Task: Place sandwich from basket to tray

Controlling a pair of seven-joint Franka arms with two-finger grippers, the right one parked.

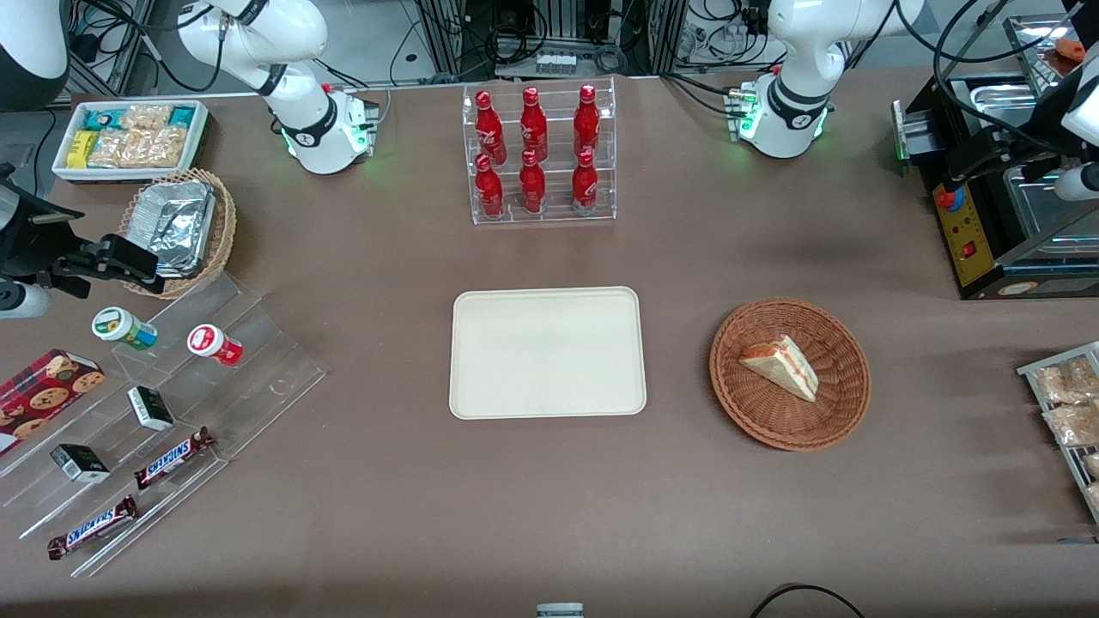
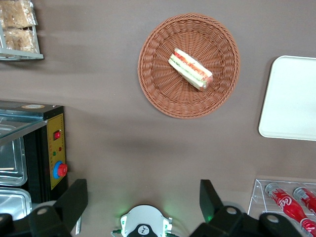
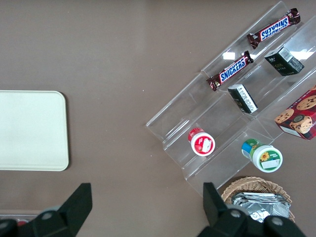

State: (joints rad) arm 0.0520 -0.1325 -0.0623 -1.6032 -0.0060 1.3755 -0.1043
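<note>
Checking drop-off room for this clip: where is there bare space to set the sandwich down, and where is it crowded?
The tray is wholly bare. Open tabletop separates it from the basket holding the sandwich, and from the bottle rack. The snack display steps are crowded. The gripper hangs open, high over the table.

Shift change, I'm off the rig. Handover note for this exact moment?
Left gripper: open, holding nothing, high above the table near the black machine at the working arm's end, not yet over the basket.
Sandwich: lying in the basket, untouched.
Tray: nothing on it, beside the basket toward the parked arm's end.
Done: nothing yet.
Left: move over the basket, descend, grip the sandwich, lift, carry it to the tray, release.
</note>
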